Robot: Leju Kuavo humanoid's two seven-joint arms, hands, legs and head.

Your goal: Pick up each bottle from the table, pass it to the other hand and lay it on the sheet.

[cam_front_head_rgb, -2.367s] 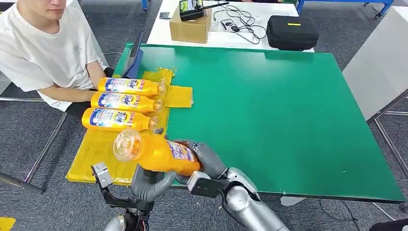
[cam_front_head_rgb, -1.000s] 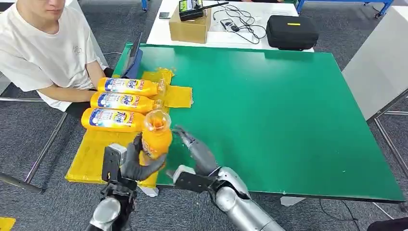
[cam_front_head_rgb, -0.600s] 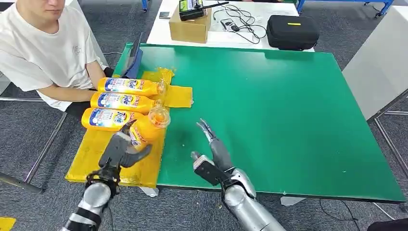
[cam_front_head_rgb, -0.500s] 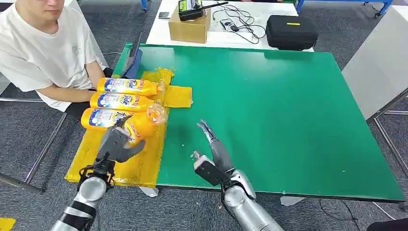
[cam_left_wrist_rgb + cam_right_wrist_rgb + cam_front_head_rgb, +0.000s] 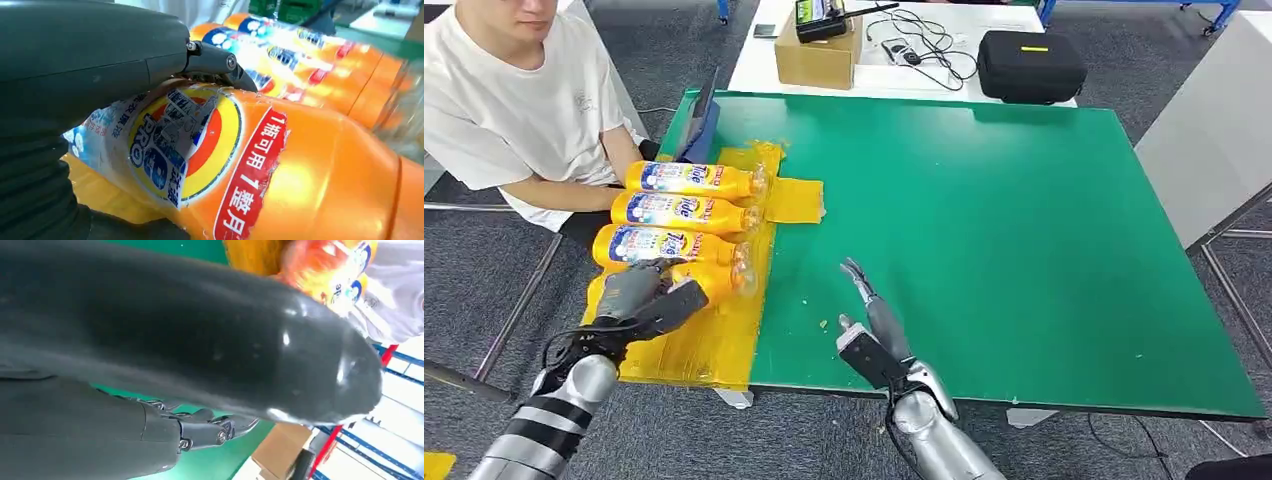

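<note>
The head view looks forward and down from high on the robot over the table point(image 5: 1024, 250), the arms entering at the bottom. The left wrist view sits very close behind its hand point(image 5: 90, 60), against a bottle point(image 5: 280, 185). The right wrist view looks past its hand point(image 5: 175, 340). All three share the bottles.

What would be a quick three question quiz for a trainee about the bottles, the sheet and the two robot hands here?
1. How many orange bottles lie on the yellow sheet, counting the held bottle?
2. True or false: the right robot hand holds a bottle.
3. Which robot hand grips the bottle nearest the robot: A left, B right?

Key: 1. four; 2. false; 3. A
</note>
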